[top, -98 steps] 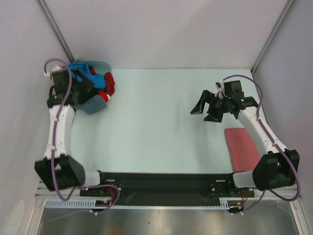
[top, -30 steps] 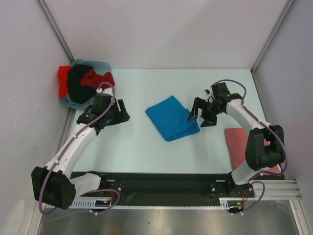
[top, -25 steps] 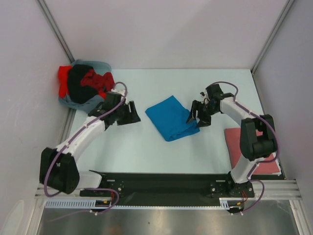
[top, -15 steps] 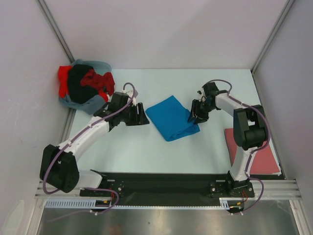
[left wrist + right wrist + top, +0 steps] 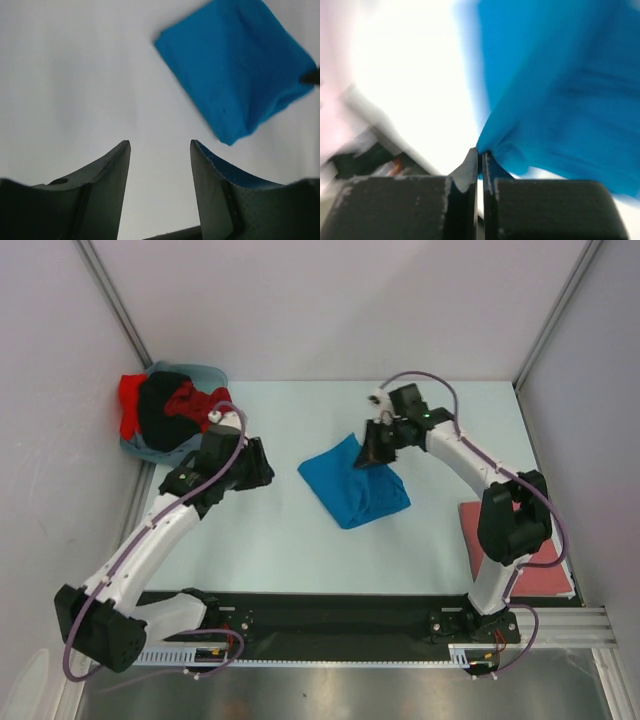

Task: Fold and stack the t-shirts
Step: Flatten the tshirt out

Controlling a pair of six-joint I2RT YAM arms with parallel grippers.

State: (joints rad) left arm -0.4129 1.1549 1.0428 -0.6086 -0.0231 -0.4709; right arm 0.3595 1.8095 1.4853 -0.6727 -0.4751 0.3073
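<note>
The right gripper is clenched on only a thin edge of the blue shirt. A quick pull could slip the cloth free, or drag the whole shirt along instead of opening it. Its arm reaches far forward, wrist tipped down, the shirt spreading ahead of it. The left gripper hangs parted and empty over the table, with the shirt ahead to its right.

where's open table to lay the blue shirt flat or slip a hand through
Widest bare patch: the near middle of the table, between the blue t-shirt, the left arm and the pinkish-red shirt. Also bare: the far strip between the shirt pile and the right gripper. Crowded: the far left corner and the right edge.
</note>
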